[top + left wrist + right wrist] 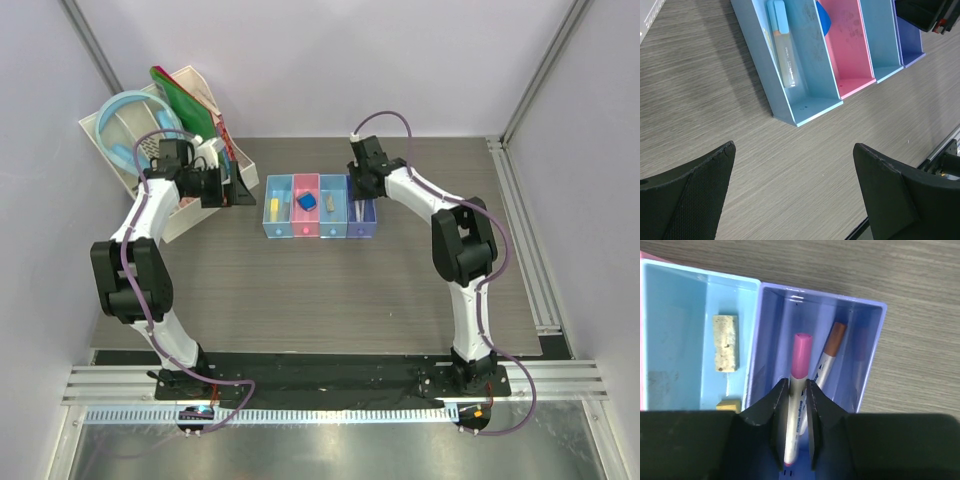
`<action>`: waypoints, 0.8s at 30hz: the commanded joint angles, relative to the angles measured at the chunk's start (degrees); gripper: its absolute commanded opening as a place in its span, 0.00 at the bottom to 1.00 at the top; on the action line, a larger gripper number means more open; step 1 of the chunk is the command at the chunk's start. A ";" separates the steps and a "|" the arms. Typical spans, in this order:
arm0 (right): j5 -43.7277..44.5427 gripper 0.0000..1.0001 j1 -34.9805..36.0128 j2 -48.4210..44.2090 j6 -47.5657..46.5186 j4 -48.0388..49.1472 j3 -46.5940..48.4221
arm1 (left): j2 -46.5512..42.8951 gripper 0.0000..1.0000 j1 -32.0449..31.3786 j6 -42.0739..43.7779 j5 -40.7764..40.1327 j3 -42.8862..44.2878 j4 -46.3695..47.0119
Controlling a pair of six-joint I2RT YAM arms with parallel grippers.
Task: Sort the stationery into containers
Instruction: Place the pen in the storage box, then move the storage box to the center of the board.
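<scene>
Four joined bins stand in a row: light blue (272,212), pink (305,226), light blue (332,226), purple (362,229). My right gripper (796,386) is inside the purple bin (874,335), shut on a white pen with a pink cap (801,357). A second pen with a brownish cap (833,344) lies beside it. The tan piece (725,342) and the yellow piece (730,404) lie in the neighbouring light blue bin (675,315). The blue eraser (307,201) is in the pink bin. The light-blue-and-white tube (784,45) lies in the left bin (812,80). My left gripper (795,185) is open and empty above the table.
A large white slotted rack (190,215) stands at the back left with blue headphones (125,125) and green and red folders (180,90). An aluminium rail (530,250) runs along the table's right edge.
</scene>
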 commanded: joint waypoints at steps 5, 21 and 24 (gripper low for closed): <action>2.13 0.38 0.63 -7.09 -3.35 0.57 1.99 | -3.00 1.00 0.38 -0.09 2.40 -0.32 2.28; 9.33 0.70 0.54 -14.65 -9.32 0.22 -3.28 | 0.60 1.00 0.38 -1.58 0.29 -1.02 7.46; 11.09 0.87 0.10 -16.40 -10.29 1.79 -6.09 | 1.75 1.00 0.29 -2.02 0.82 -1.29 8.42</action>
